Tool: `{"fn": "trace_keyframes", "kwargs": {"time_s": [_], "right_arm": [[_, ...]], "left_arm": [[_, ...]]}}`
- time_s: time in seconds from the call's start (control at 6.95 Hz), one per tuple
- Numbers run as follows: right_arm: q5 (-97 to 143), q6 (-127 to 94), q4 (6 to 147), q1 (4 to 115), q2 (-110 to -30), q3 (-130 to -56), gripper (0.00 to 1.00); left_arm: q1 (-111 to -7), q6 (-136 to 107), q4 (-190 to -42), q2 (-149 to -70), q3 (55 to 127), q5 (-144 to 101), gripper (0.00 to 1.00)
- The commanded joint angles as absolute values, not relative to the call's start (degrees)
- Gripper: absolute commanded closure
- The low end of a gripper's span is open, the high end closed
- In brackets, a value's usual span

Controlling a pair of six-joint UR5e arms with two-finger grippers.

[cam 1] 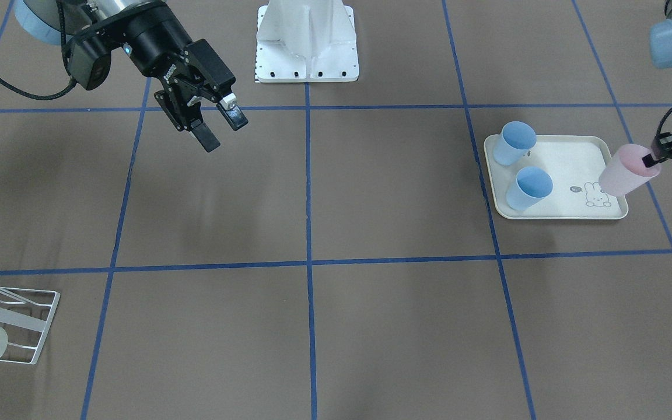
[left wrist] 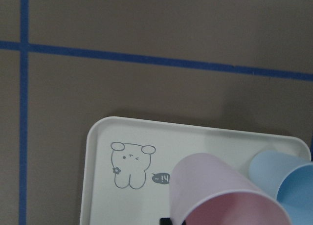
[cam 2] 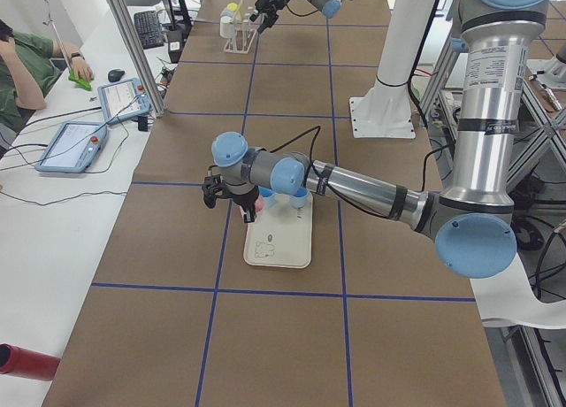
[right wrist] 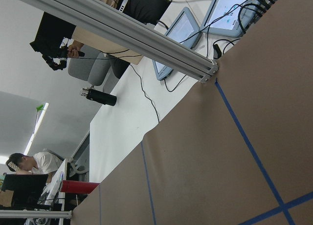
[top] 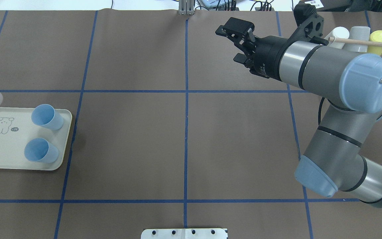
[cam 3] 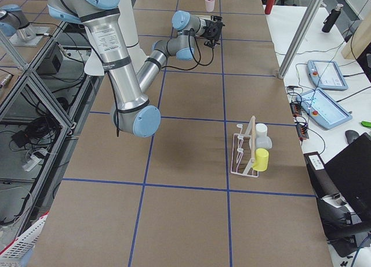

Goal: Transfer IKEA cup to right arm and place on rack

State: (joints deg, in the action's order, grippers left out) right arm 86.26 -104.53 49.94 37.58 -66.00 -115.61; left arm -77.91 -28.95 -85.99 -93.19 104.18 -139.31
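- At the left end of the table [cam 1: 371, 204], the pink cup [cam 1: 625, 172] is held tilted by the left tool [cam 1: 652, 158]. Its mouth is turned toward the tool and its base lies over the outer corner of the tray [cam 1: 572, 166].
- The left tool is closed on the rim of the pink cup. The base is clear of the tray.
- A blue cup [cam 1: 515, 143] and a second blue cup [cam 1: 529, 188] are stood mouth up on the tray, along the side toward the table's middle and apart from the pink cup.
- A rabbit print [cam 1: 598, 195] is seen on the tray just beside the pink cup.
- Over the right half of the table, nearer the far edge, the right tool [cam 1: 225, 133] is held in the air. Its fingers are spread wide and nothing is gripped between them.
- The rack [cam 3: 237, 154] is set near the far right corner of the table, well apart from the pink cup.
- A wooden dowel [cam 3: 251, 133] is laid across the rack, and a white cup [cam 3: 261, 129] and a yellow cup [cam 3: 261, 159] are hung on its prongs.
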Motion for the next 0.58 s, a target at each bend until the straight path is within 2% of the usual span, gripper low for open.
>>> {"fn": "trace_keyframes", "kwargs": {"time_s": [0.0,0.14,0.43], "right_arm": [[86.1,-104.8,48.9,36.6,-65.9,-115.4,0.0],[85.9,-105.0,48.1,36.0,-65.9,-115.3,0.0],[85.8,-105.2,47.8,35.5,-65.9,-115.7,0.0]], "left_arm": [[-82.0,-41.2,-84.4,-97.6,106.8,-139.4,1.0],[-81.5,-50.9,-86.6,-100.1,108.8,-139.3,1.0],[-79.1,-73.0,-105.4,-100.8,108.8,-139.0,1.0]]}}
